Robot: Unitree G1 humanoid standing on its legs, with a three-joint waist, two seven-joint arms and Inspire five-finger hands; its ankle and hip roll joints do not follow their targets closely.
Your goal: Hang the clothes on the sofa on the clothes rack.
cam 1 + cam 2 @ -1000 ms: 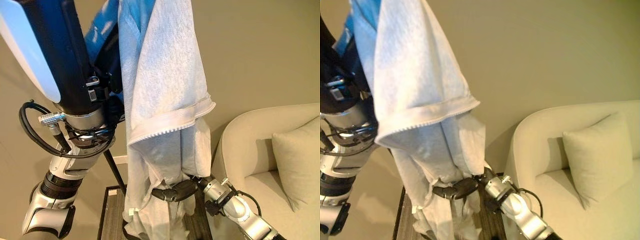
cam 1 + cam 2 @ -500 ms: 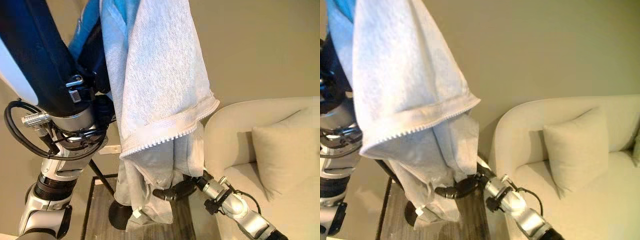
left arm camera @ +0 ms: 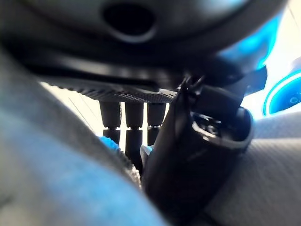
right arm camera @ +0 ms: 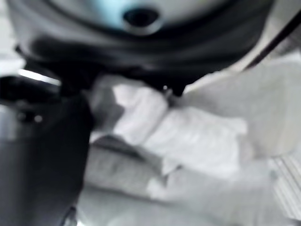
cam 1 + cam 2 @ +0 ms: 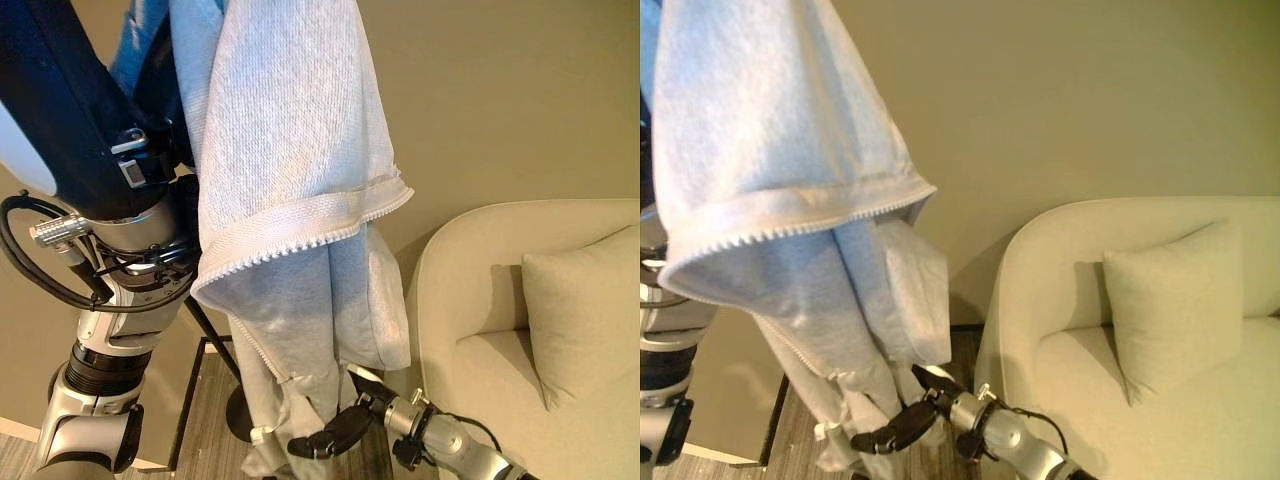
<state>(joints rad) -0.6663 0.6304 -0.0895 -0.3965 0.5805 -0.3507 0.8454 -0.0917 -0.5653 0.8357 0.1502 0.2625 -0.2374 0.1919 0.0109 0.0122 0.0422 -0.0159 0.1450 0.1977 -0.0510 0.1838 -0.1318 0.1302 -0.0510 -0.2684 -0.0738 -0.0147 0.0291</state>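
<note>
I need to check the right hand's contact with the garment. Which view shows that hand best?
The left eye view: the right hand shows whole, low against the grey garment. The right eye view gives the same hand nearer the frame's edge. The right wrist view shows the hand's dark bulk against pale cloth.

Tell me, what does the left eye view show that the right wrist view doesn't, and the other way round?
Left eye view alone: the cream sofa with its cushion, and the long hang of the cloth, its top cut off by the frame. Right wrist view alone: a close look at bunched folds of that cloth, lying right beside the hand's dark bulk. Both share: the pale grey garment and the right robot hand at its lower end.
</note>
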